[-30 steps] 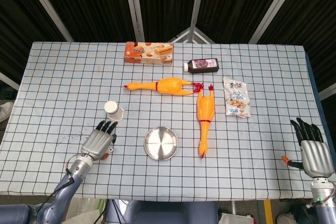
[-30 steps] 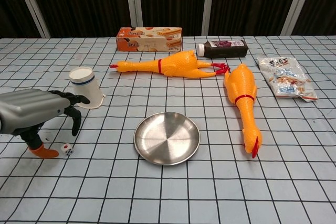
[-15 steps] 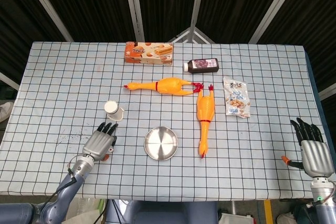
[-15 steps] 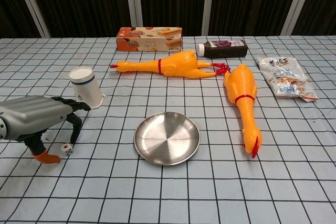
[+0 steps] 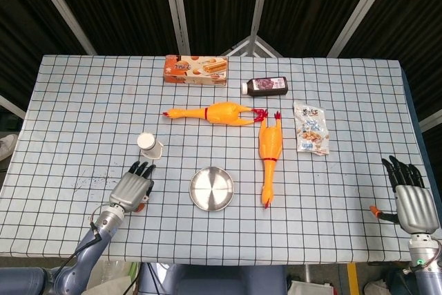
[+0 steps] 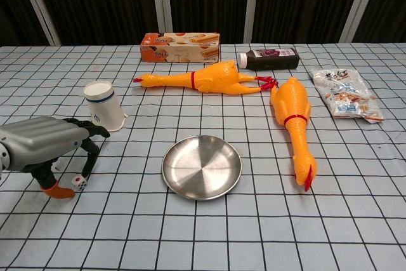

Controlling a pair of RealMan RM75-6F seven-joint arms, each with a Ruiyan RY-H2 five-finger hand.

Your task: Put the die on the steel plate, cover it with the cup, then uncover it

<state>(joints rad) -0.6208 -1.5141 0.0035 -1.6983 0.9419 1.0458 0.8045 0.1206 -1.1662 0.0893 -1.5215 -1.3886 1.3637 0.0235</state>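
A small white die [image 6: 79, 183] lies on the checked cloth at the front left. My left hand [image 6: 44, 147] hovers over it with its fingers curled downward; the fingertips [image 6: 84, 169] and the orange thumb tip sit on either side of the die, holding nothing. In the head view the left hand [image 5: 131, 188] hides the die. Just behind the hand, a white paper cup [image 6: 104, 105] stands mouth down. The steel plate [image 6: 202, 166] lies bare, right of the die. My right hand [image 5: 412, 195] is held above the table's front right edge with its fingers extended and nothing in it.
Two orange rubber chickens [image 6: 203, 80] [image 6: 294, 122] lie behind and to the right of the plate. A biscuit box [image 6: 180, 47] and a dark bottle [image 6: 269, 58] lie at the back, with a snack bag [image 6: 346, 94] to the right.
My left hand has sunk lower around the die. The die has shifted slightly, the cup and plate have stayed in place, and the right hand is still.
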